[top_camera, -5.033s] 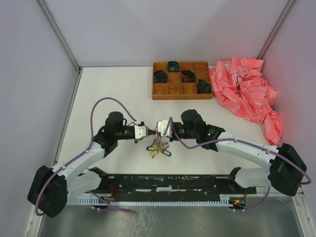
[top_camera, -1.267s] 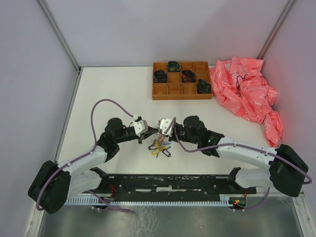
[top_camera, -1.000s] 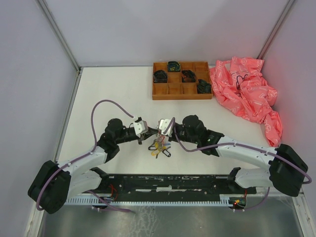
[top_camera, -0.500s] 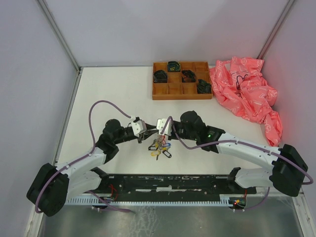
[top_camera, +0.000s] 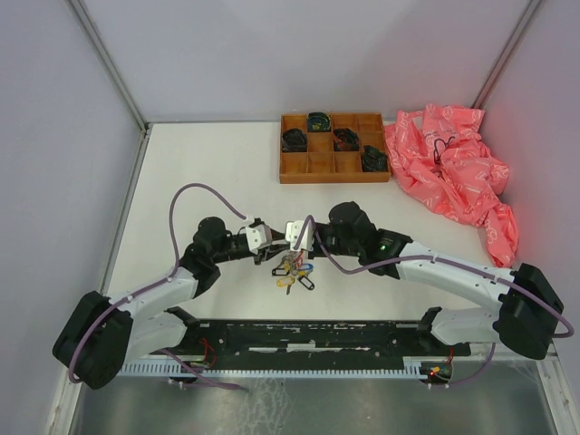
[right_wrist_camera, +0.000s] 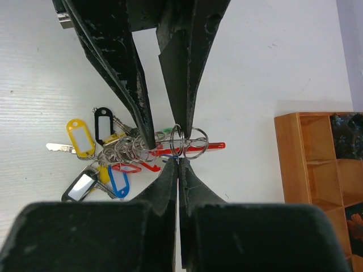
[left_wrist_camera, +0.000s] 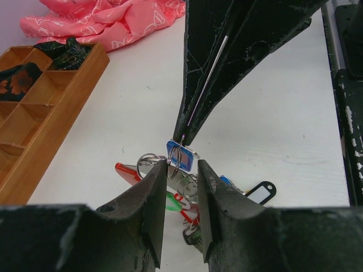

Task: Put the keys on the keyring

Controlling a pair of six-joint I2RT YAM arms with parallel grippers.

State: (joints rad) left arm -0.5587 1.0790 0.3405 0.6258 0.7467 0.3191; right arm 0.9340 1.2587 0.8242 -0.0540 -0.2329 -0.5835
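Wooden compartment tray is our landmark, so everything's relative to that. Well in front of it, towards the arm bases, we've got the keyring and its bunch of keys held up above the white table.

The right gripper has its fingers squeezed tight together, pinching the thin wire of the keyring at its edge. The left gripper faces it with fingers parted, one on either side of the ring. As far as we can see it isn't clamping anything.

The yellow-tagged key, black-tagged key and blue-tagged key fan out on the side of the ring away from the tray. The red strap points towards the tray. A crumpled pink cloth sits right up against the tray's right end.
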